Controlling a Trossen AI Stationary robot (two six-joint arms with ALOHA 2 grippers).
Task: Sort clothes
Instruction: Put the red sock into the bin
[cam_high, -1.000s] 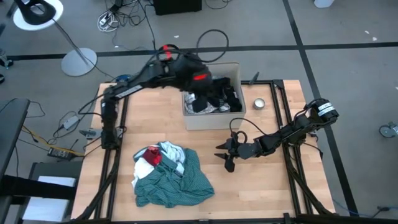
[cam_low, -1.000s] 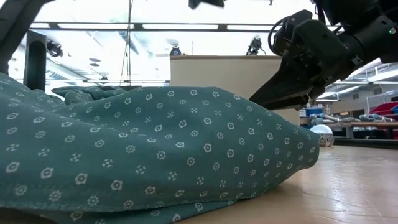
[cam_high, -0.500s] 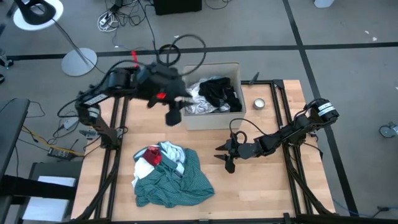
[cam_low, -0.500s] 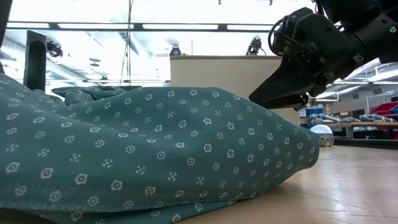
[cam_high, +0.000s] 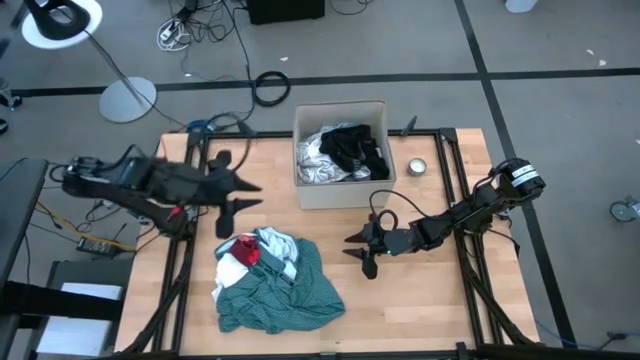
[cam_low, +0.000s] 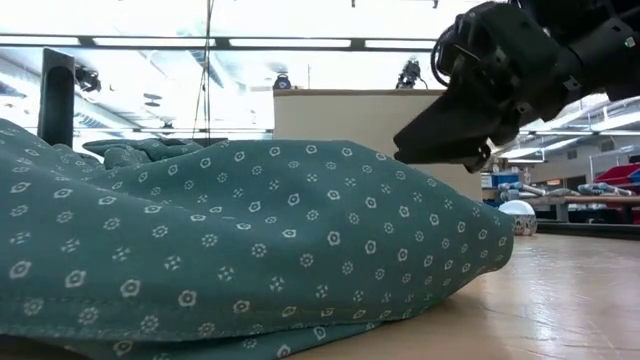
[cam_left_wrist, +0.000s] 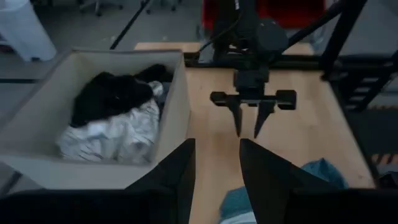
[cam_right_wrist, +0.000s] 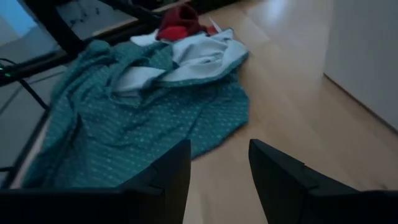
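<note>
A pile of clothes (cam_high: 268, 282) lies on the table's near left part: a teal dotted shirt (cam_right_wrist: 130, 124) spread below, with a light blue-white piece (cam_right_wrist: 180, 59) and a red piece (cam_right_wrist: 177, 25) on top. More clothes, black (cam_left_wrist: 109, 99) and white patterned (cam_left_wrist: 115, 134), lie in the cardboard box (cam_high: 340, 190). My left gripper (cam_high: 243, 195) hangs open and empty above the table's left side, between pile and box. My right gripper (cam_high: 356, 252) stands open and empty just right of the pile, pointing at it.
The cardboard box (cam_left_wrist: 177, 93) stands at the table's far middle. A small round tin (cam_high: 417, 166) sits right of it. Dark frame rails (cam_high: 455, 200) run along the table's left and right sides. Bare wood (cam_high: 410, 300) lies right of the pile.
My left gripper has swung from above the box toward the table's left edge and toward the near side, staying open and empty. My right gripper has tipped its fingers up slightly without shifting place. The clothes have not moved.
</note>
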